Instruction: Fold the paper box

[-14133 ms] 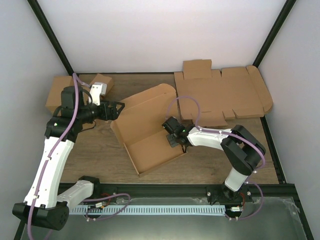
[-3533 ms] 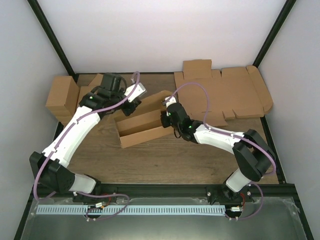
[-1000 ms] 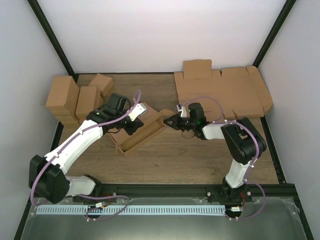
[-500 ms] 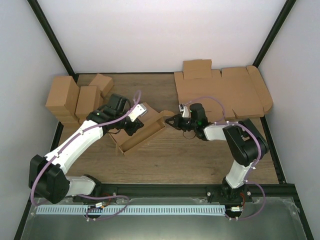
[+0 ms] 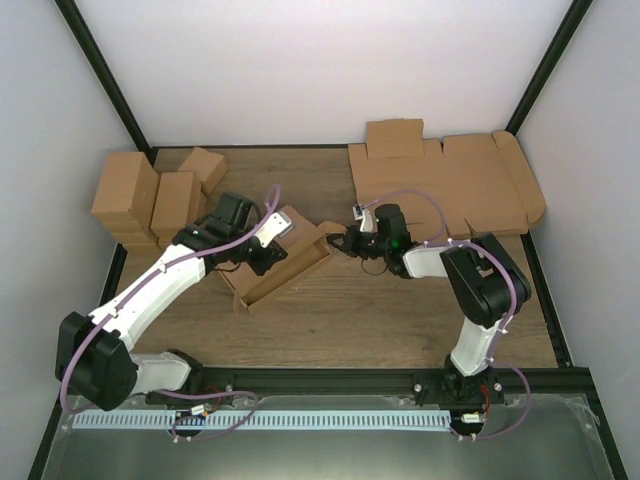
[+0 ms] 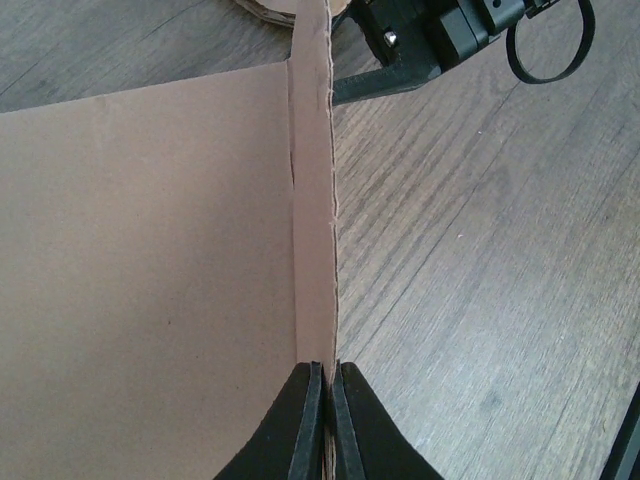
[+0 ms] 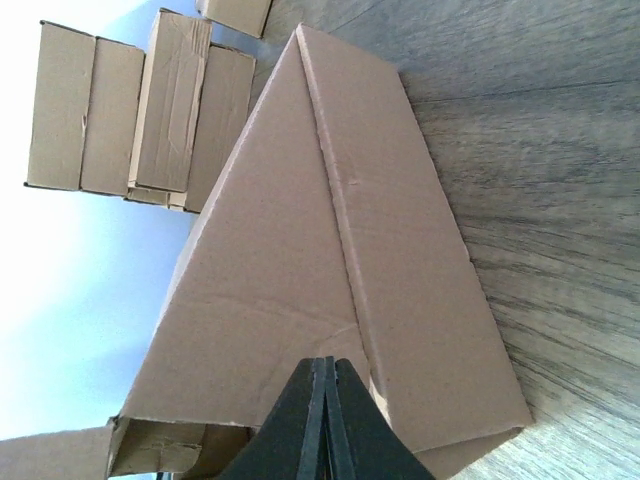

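Observation:
The paper box [image 5: 290, 275] lies half folded and tilted on the wooden table's middle, a long shallow brown carton. My left gripper [image 5: 263, 253] is at its left-back side. In the left wrist view this gripper [image 6: 327, 378] is shut on the thin upright edge of the box's wall [image 6: 312, 200]. My right gripper [image 5: 335, 243] meets the box's right end. In the right wrist view it [image 7: 325, 368] is shut with nothing between the fingers, its tip against the brown panel [image 7: 330, 250].
A wide flat cardboard sheet [image 5: 440, 190] with rounded end flaps lies at the back right. Several smaller folded cartons [image 5: 150, 195] stand at the back left, also seen in the right wrist view [image 7: 140, 110]. Black frame posts rise at both back corners.
The box has tipped a little further, and one of its panels now shows beside the left wrist. The right gripper has crept slightly left against the box's end. Both stay shut.

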`<state>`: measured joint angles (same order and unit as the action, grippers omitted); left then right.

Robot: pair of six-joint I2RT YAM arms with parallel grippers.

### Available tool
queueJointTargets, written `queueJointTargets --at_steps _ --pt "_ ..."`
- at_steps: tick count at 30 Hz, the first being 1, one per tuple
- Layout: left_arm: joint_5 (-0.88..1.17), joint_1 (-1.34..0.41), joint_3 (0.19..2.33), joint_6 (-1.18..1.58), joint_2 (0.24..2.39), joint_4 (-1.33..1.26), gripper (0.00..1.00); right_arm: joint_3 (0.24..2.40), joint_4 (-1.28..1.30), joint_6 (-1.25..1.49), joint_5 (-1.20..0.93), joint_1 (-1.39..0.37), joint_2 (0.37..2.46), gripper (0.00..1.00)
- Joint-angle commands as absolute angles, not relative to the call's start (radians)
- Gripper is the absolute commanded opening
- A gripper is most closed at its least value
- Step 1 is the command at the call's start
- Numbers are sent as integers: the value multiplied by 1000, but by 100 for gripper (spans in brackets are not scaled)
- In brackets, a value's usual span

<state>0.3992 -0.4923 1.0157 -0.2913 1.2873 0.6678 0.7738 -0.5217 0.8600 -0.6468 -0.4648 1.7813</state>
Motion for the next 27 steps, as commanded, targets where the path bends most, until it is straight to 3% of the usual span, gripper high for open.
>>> queueJointTargets --at_steps 1,14,27 --pt "446 -497 987 -276 1285 664 4 785 -549 848 -688 -486 1786 1" --pt "445 -499 1005 -269 1283 675 4 766 -556 832 -723 -505 1779 1" --pt "444 -498 967 -266 1310 689 5 659 -391 746 -478 -450 1642 1"
